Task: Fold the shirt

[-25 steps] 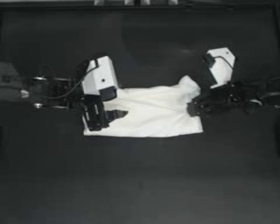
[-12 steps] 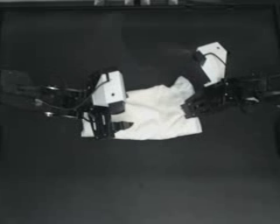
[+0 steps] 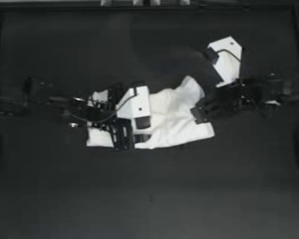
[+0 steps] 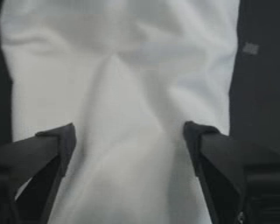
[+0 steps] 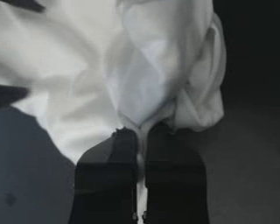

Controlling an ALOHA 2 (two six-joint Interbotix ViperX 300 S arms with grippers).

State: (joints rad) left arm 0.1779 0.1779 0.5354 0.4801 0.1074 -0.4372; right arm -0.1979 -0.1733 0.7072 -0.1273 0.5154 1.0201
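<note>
Shirt [image 3: 171,116] bunched, long axis crosswise between both pincers.

The shirt [image 4: 124,87] is soft white cloth, matt, creased into loose folds. The left claw [image 4: 127,144] and the right claw [image 5: 141,135] have dark, smooth, matt jaws. The worktop [image 3: 152,196] is dark and matt.
</note>
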